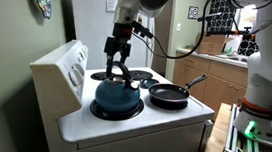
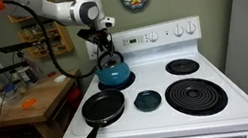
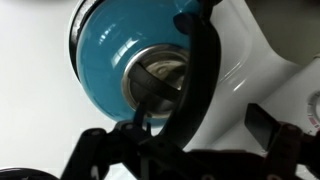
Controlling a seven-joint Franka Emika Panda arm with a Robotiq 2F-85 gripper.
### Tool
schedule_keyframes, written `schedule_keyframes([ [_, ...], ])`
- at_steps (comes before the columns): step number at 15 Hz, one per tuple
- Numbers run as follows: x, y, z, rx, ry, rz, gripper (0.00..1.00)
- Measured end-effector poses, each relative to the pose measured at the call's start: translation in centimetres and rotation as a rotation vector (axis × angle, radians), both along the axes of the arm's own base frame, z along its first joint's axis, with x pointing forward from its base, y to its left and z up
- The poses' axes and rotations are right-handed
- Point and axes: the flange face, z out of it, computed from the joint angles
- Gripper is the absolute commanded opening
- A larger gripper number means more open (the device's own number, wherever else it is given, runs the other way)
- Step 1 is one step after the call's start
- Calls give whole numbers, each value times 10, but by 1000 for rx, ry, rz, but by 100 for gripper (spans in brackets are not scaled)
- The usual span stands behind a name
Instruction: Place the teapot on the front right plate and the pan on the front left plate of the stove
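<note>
The black Robotiq gripper hung straight down over the squat, glossy blue teapot. Its fingers were spread apart and stood on either side of the teapot's black arched handle. In the wrist view the thin handle ran up between them without either finger clearly pressing on it. The same view looked down on the teapot's blue dome and a round metallic lid at its top.

The teapot was over the rear burner on the side where the arm came in, low on its dark ring. It rested there. Just in front of it, the shallow round black frying pan sat over the front burner on that side, and its long straight handle pointed out past the front edge of the white electric stove. Beside the pan, on the white top between the burners, lay a small round dark-teal piece. Across the top, a large black spiral coil burner lay bare at the front, with a smaller coil burner behind it.

The white jointed arm reached in above a cluttered wooden table.
</note>
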Motion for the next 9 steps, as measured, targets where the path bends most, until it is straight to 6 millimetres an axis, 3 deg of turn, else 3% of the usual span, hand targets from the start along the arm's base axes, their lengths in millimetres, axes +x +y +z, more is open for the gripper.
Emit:
schedule_keyframes([
  [1,1,2,-1,-3,-4,2,92],
  [2,3,4,-1,-5,-8,5,75],
  [3,3,7,-1,-4,-9,8,73],
  [7,7,10,-4,-12,-14,5,41],
  [8,8,9,-6,-20,-17,0,72],
  [9,10,8,-7,-26,-19,-4,79],
])
